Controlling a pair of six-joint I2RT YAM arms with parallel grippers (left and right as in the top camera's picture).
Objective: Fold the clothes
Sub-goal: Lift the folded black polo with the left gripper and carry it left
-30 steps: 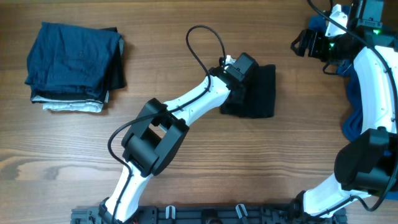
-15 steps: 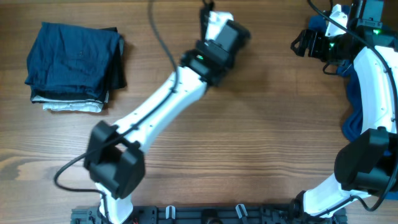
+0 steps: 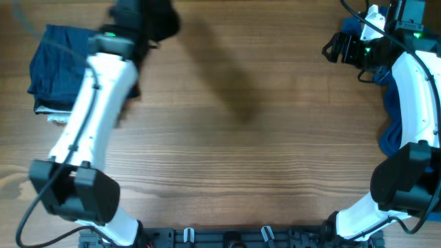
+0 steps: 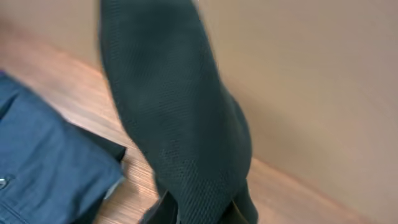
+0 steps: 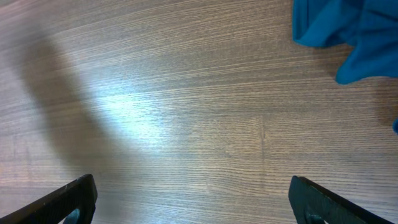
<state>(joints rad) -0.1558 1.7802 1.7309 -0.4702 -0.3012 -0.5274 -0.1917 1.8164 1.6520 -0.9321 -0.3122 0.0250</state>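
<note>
The left gripper (image 4: 202,216) is pinched on the black garment (image 4: 180,118), which is hung beside the folded stack (image 4: 43,168). If it is released askew (the cloth looks blurred), the fold could be spilled. Farther off, the right gripper (image 5: 196,202) is spread wide, empty, near the bright blue garment (image 5: 348,31). Counted: one black garment, one stack, one blue garment, two grippers.

Both arms: white shell links w/ chunky black joint housings. Left arm (image 3: 89,103) had a green LED nr its black wrist block; top end too blurred for detail. Right arm (image 3: 417,89) carried a black wrist unit w/ green lights, and thin black cables (image 3: 353,12) looped above it. Right claw (image 5: 196,202): two matte black fingers (image 5: 71,202), straight-edged.
</note>
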